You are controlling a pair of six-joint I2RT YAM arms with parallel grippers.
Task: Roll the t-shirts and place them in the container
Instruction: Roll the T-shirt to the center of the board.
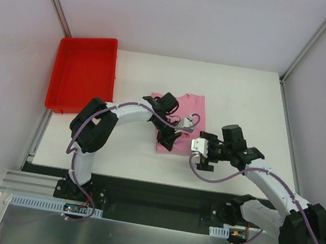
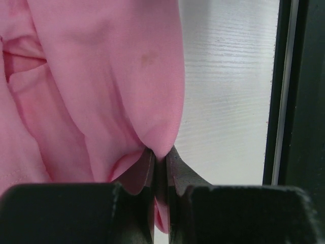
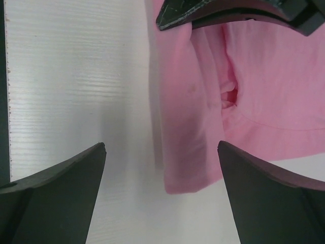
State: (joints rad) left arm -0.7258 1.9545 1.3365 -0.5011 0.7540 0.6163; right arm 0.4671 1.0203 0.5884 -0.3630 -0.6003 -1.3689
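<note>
T-shirt point(image 1: 193, 105) partly under left gripper point(image 1: 169, 138)

Pink t-shirt point(image 1: 192, 105) bunched mid-counter point(image 1: 244, 96), both arms close in.
Jaws of the left arm point(image 1: 125, 110) sit on its 6 o'clock edge; jaws of the right arm point(image 1: 264, 177) hang just beside its 4 o'clock corner; red tray point(image 1: 81, 78) at 10 o'clock.

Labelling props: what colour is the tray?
Plain red tray, clearest in the top external view.
</note>
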